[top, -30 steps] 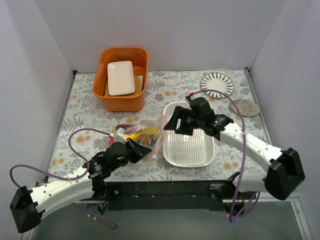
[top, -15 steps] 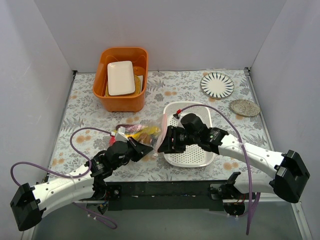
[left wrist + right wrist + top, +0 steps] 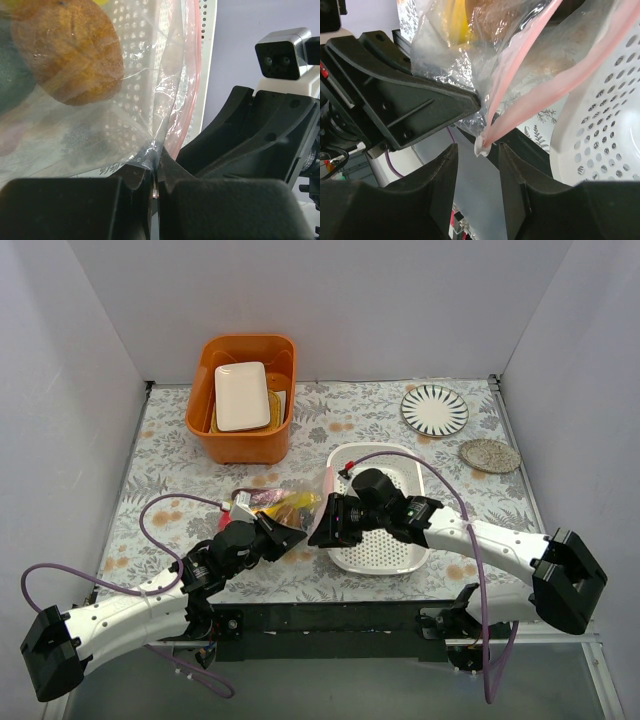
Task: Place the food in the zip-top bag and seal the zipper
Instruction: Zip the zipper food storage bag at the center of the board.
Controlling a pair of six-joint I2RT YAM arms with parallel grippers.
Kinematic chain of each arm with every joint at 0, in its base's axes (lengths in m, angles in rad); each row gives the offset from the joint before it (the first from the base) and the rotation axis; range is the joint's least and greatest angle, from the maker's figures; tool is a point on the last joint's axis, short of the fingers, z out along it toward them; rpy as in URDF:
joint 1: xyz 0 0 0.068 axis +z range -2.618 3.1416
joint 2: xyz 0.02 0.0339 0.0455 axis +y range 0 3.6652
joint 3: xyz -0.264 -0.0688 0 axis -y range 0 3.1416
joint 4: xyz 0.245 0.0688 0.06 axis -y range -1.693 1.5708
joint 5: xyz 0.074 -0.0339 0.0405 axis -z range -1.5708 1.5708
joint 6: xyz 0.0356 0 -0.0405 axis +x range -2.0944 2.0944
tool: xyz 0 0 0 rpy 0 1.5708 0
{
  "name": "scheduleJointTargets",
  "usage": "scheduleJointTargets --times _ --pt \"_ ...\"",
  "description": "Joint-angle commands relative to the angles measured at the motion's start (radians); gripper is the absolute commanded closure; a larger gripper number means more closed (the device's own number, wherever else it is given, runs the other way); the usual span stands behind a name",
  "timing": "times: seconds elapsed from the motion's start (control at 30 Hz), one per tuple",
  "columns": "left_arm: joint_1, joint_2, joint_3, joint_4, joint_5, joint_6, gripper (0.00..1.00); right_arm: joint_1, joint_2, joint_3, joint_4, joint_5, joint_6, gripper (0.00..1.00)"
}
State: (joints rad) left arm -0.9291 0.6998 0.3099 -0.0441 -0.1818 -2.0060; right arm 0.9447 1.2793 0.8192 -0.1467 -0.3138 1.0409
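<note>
Our right tool stands with fingers parted astride the near end of the thin pale-pink zipper strip, whose length runs straight away from it. Our left tool is clenched on the clear crinkly plastic bag at its corner, plastic toy food inside.

On the counter, a tub sits at the back left, with a flat dish inside it. A round plate is at the back right. A round mat lies just to its right and a bit nearer. A basket is in the middle, right of the bag. The food is in the bag. The bag's zipper edge lies against the basket's left side. The left claw is at the bag's near edge. The right claw is just beside it, at the zipper's near end.
</note>
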Motion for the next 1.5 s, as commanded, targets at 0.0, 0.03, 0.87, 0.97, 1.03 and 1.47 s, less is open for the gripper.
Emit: scheduleJointTargets --times 0.0,0.03,0.87,0.97,1.03,1.47 --pt "0.001 0.0 0.041 0.016 -0.018 -0.272 1.0 0.006 0.035 0.004 0.065 -0.022 0.011 0.55" --pt "0.001 0.0 0.041 0.015 -0.018 -0.272 1.0 0.008 0.044 0.008 0.064 -0.022 0.008 0.59" --pt "0.001 -0.006 0.035 0.012 -0.024 -0.281 1.0 0.008 0.048 -0.005 0.082 -0.054 0.021 0.7" --pt "0.003 -0.003 0.035 0.013 -0.019 -0.281 1.0 0.008 0.042 -0.008 0.082 -0.05 0.021 0.7" --pt "0.001 -0.002 0.035 0.013 -0.021 -0.283 1.0 0.008 0.04 -0.009 0.082 -0.05 0.022 0.72" --pt "0.001 0.0 0.037 0.015 -0.024 -0.283 1.0 0.011 0.049 -0.008 0.078 -0.061 0.024 0.7"
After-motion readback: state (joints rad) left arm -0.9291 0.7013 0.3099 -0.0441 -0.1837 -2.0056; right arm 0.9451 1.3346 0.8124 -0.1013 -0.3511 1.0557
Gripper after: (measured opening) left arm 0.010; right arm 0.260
